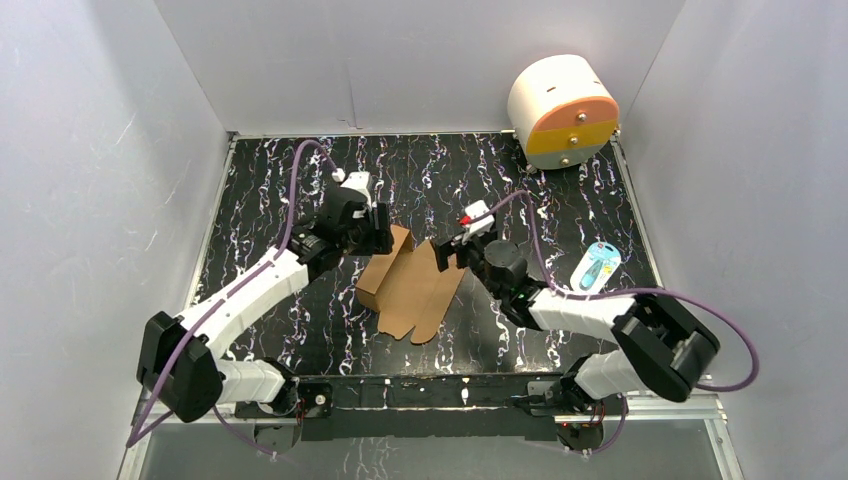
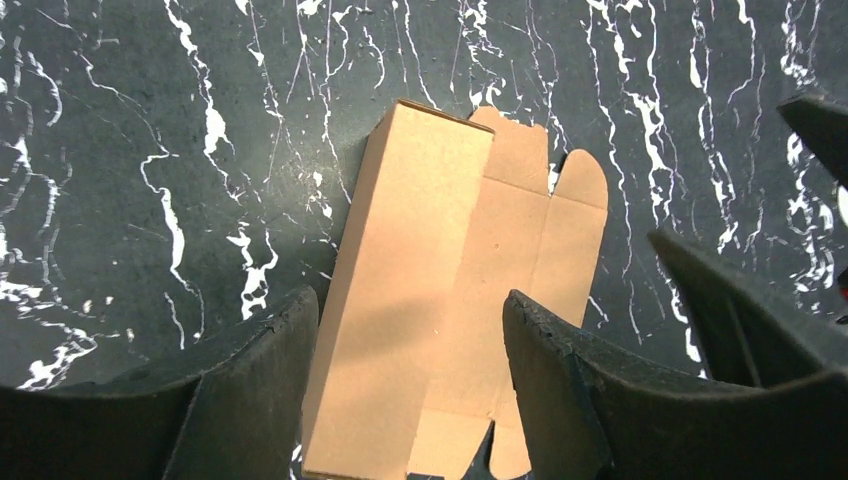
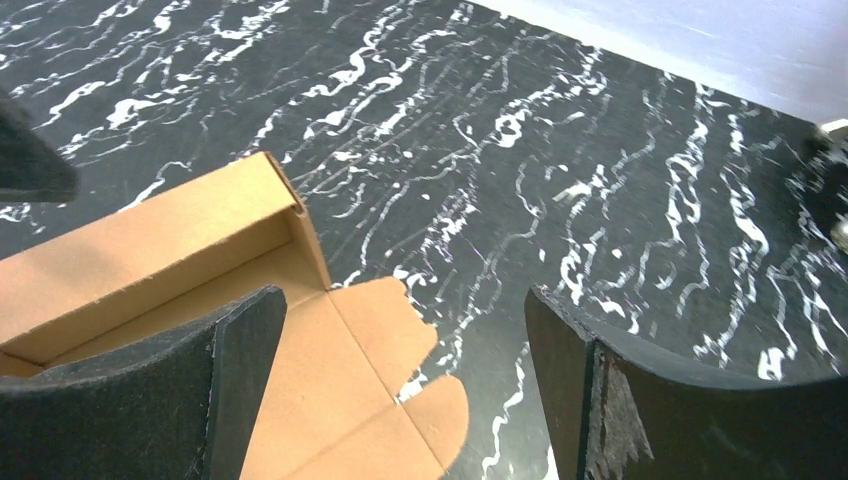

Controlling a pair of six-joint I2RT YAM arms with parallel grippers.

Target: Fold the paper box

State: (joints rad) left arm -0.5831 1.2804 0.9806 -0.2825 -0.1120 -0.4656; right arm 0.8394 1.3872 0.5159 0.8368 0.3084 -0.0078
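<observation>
Top external view: two arms, bolted at the bottom edge of the frame, are reaching inward over the black marbled table (image 1: 270,190) and meeting at the paper box (image 1: 415,290), which is lying just left of centre, part folded. The left arm is stretching diagonally up from lower left, wrist tipped down, with the left gripper (image 1: 372,228) hovering over the box's upper-left end. Its wrist camera is showing the fingers (image 2: 250,390) spread either side of the long folded panel, pinching nothing that can be seen. The right arm is bending in from lower right, and the right gripper (image 1: 448,252) is hanging at the box's upper-right edge, jaws wide and empty, above the flat sheet and its rounded flaps.

By the look of it, the folding is between grips: one long side is standing, while the other panels and end flaps are lying flat. The next move is likely calling for one gripper to pin the standing side while the other catches a flat panel's edge and swings it upright. Farther back, a white cylinder (image 1: 562,108) is sitting in the upper-right corner.
</observation>
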